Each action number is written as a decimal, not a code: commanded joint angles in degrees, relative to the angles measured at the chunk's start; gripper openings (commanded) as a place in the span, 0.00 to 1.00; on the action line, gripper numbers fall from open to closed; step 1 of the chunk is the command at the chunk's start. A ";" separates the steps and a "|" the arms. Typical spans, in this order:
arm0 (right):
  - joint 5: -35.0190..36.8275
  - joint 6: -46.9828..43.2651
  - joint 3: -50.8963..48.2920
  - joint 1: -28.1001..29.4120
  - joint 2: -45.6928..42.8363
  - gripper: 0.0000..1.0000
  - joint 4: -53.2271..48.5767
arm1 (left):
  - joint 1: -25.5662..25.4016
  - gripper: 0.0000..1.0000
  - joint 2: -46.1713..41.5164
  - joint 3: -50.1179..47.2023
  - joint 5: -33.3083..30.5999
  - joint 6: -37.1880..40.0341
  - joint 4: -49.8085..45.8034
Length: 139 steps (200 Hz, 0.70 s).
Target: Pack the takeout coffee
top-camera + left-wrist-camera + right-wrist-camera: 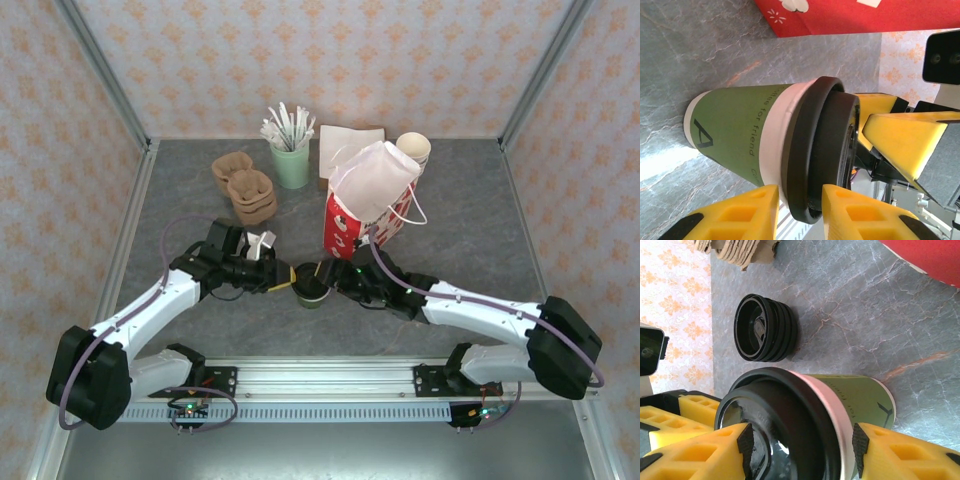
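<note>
Counter: a grey, marbled counter (470, 200) carries everything.
Bag: a tall red-and-white paper bag (365, 205) with white cord handles stands upright, mouth up. It is beyond the cup and a little toward the right arm's side, near it but apart.
Right tool: the yellow-fingered right tool (802, 445) comes in from the right. Its dark pads straddle one edge of the lid, one over its top and one outside near the rim, so I cannot tell whether it is clamped on the cup.
Left tool: the left tool (800, 197) comes in from the left, fingers a little apart with the lid's rim between them. I cannot tell whether they pinch the rim or only bracket it.
Cup: the small dark green paper cup (735, 135) stands upright on the counter, between the two tools and in front of the bag. Its long axis is vertical.
Lid: a round black plastic lid (775, 415) is seated on the cup's top.
Way to the bag: up, then back and slightly right. The right arm is nearer the bag and looks the likelier carrier. The cup would need lifting above the bag's mouth and keeping upright.
</note>
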 commanded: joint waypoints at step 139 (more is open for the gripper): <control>-0.32 -0.77 3.36 0.35 1.11 0.58 0.32 | 0.33 0.52 -0.87 0.83 -2.59 3.38 -3.36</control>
